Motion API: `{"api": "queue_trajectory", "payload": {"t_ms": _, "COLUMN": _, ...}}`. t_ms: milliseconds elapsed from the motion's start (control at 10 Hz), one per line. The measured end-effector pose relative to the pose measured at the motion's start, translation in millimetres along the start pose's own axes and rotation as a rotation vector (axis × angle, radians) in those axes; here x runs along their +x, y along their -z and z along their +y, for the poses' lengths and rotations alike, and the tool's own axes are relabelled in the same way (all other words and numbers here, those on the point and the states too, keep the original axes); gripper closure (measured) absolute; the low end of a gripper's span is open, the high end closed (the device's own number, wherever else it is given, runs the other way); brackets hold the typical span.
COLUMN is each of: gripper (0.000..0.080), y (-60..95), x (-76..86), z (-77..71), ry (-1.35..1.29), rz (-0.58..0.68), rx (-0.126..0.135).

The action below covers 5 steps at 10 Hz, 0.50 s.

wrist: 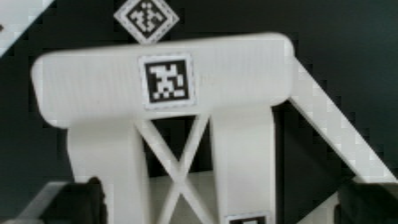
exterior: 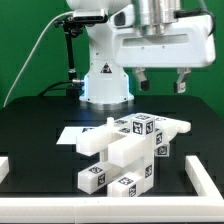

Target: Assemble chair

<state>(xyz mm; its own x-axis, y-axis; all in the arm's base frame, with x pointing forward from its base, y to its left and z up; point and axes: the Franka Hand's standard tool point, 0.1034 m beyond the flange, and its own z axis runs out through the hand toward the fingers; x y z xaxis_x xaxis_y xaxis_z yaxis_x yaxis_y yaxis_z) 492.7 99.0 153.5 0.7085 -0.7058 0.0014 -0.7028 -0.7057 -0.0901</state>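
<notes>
The gripper [exterior: 161,82] is hovering with jaws released, grasping nothing, above the chair [exterior: 125,150], which is sitting mid-worktop, apparently so the arm reaches it from above.

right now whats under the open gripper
The open two-finger gripper hangs above the white blocky tagged chair assembly on the black table. The wrist view shows its X-braced back piece; whatever lies beneath that is covered.

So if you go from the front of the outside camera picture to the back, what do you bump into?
Thin white border frame → white chair parts with tags → flat marker board → robot arm's base, with the open gripper hanging above.
</notes>
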Motion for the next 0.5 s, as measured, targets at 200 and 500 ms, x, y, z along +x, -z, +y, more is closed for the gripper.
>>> {"api": "queue_trajectory", "payload": {"t_ms": 200, "gripper": 0.015, "y": -1.8, "x": 2.7, "z": 1.4, "ry": 0.018, "rz": -0.004, "rx": 0.001}}
{"api": "queue_trajectory", "payload": {"t_ms": 500, "gripper": 0.015, "y": -8.9, "x": -7.4, "z": 7.6, "ry": -0.001, "rz": 0.008, "rx": 0.005}}
